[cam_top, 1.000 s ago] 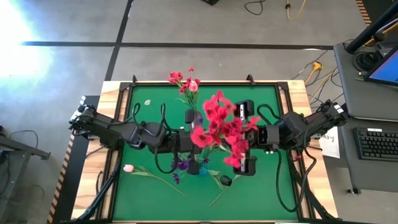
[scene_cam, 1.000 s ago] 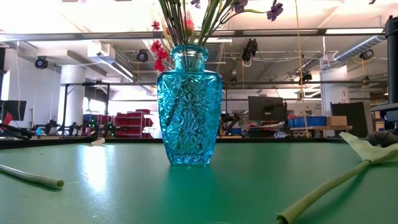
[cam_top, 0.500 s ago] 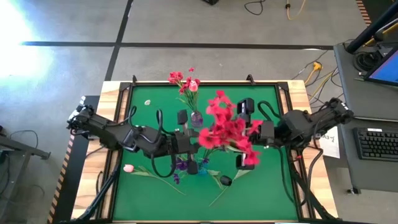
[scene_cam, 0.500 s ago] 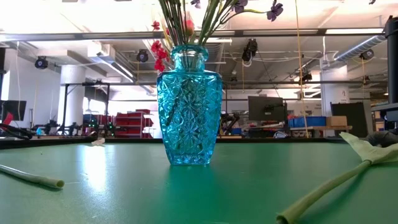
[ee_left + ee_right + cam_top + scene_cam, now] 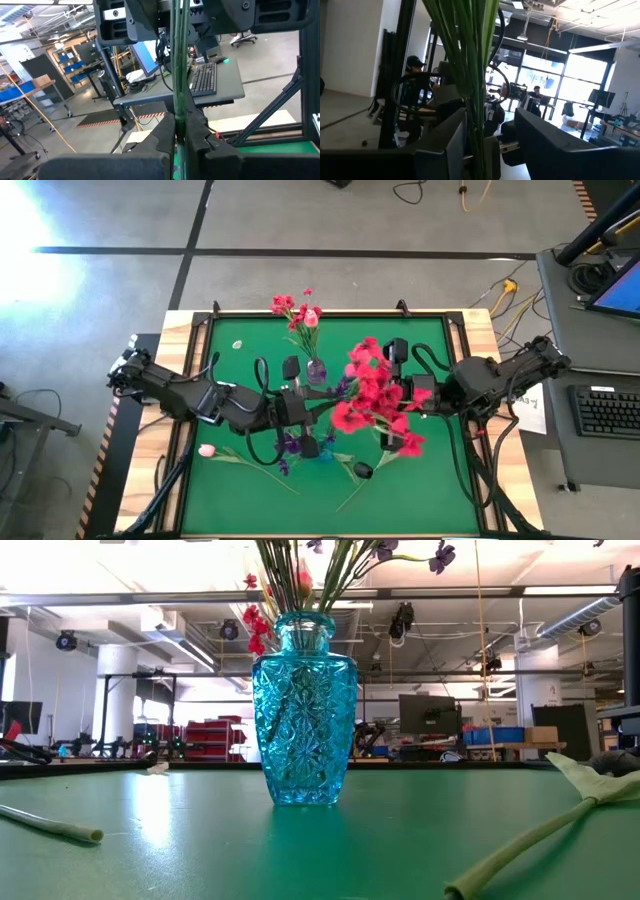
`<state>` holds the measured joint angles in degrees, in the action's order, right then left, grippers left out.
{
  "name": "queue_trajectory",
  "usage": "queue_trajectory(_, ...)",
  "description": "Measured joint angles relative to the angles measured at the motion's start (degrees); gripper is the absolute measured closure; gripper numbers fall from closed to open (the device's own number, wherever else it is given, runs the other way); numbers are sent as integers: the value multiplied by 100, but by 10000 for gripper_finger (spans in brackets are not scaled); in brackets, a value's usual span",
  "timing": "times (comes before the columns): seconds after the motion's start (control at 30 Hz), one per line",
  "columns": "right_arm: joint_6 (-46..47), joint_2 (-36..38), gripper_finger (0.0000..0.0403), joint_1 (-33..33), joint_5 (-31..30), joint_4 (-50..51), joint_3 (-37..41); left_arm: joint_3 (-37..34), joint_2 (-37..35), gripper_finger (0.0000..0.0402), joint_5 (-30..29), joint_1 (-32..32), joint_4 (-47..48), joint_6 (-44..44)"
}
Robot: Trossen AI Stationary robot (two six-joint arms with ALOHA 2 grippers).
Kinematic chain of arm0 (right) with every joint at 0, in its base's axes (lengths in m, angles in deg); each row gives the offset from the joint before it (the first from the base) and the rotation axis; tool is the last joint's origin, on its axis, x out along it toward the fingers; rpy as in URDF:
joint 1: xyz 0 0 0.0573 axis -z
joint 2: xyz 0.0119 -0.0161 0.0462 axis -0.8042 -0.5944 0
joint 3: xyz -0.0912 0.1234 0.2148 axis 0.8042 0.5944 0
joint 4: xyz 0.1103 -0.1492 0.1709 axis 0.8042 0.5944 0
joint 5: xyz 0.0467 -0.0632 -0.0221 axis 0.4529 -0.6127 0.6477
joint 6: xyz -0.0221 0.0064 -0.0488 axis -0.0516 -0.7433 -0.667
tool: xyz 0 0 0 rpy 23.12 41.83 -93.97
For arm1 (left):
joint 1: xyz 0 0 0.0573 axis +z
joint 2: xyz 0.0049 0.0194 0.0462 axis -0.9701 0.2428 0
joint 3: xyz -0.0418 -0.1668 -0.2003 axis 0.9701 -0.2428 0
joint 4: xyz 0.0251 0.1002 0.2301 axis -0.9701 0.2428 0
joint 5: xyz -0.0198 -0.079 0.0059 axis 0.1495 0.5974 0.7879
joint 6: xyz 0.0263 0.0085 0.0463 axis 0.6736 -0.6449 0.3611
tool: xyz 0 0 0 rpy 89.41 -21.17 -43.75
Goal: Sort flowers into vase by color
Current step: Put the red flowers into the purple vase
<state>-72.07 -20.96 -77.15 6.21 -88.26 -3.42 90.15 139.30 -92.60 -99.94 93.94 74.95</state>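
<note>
Clearly, the left gripper [image 5: 181, 131] was clamped tight on a bundle of green stems [image 5: 178, 60], its dark fingers [image 5: 162, 135] pinching them upright. Facing it over the middle of the mat, the right gripper [image 5: 412, 402] stood part open, its fingers [image 5: 454, 142] flanking the same stems [image 5: 470, 60] without visibly pressing on them; whether one side touched, I could not tell. Above both claws the red flowers [image 5: 378, 402] spread in a big cluster leaning toward the right arm. Near the front of the mat stood the blue vase [image 5: 304, 710], already holding purple sprays [image 5: 410, 555]. A second small vase [image 5: 315, 369] sat behind the arms with a red and pink bunch [image 5: 296, 312] near the mat's back edge. A pale pink tulip bud [image 5: 207, 450] and loose stems [image 5: 362, 480] lay on the green mat [image 5: 240, 360].

This looked like a handover. To do it well, the right claw should close in a firm pinch, hold the stems steady, and let the left claw open and withdraw clear of the blooms before carrying them to the matching vase.
</note>
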Motion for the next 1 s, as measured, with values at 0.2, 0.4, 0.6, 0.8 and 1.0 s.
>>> queue_trajectory(0.2, -18, -2, 270, 0, 13, -2, 0, 0, 0, 401, -2, 2, 31, -103)
queue_trajectory(0.4, -120, -4, 294, 0, 22, -11, 0, 0, 0, 401, -5, 2, 38, -163)
queue_trajectory(0.6, -177, -4, 333, 0, 43, -11, 0, 0, 0, 401, -7, 2, 36, -182)
queue_trajectory(0.8, -348, -7, 388, 0, 68, -7, 0, 0, 2, 401, -11, 2, 31, -182)
queue_trajectory(1.0, -363, -7, 390, 0, 74, -16, 0, 0, 2, 399, -15, 4, -25, -174)
